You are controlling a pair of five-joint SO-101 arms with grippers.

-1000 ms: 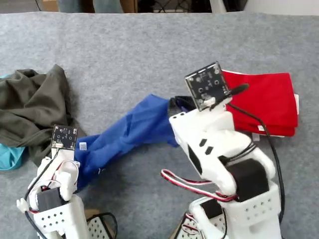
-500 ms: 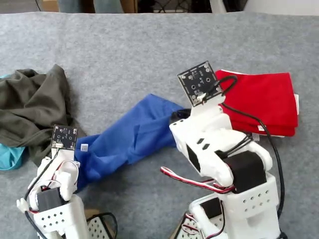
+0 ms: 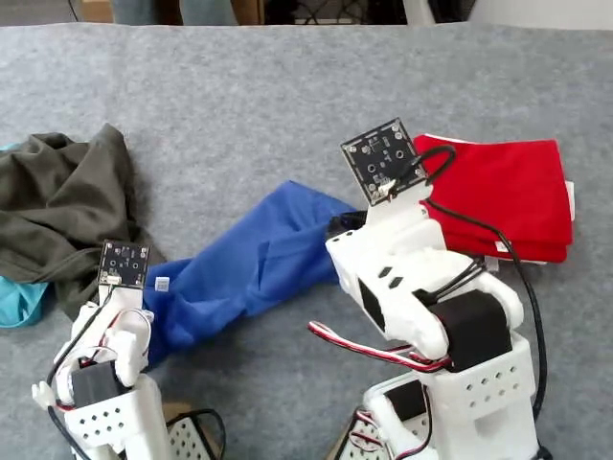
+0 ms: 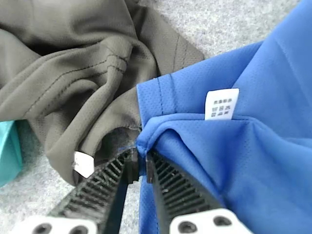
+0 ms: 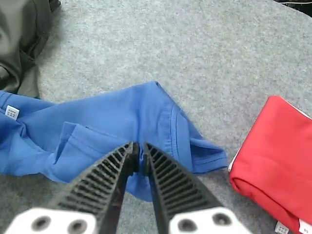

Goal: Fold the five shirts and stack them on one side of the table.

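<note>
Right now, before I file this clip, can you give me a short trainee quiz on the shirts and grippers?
1. Short answer: what colour is the shirt peeking out at the edge of the crumpled olive shirt?
2. True or false: the red shirt lies folded on the table.
3. Which shirt do the left gripper and the right gripper both pinch? A. red shirt B. blue shirt C. olive shirt

Key: 1. teal, the teal shirt; 2. true; 3. B
</note>
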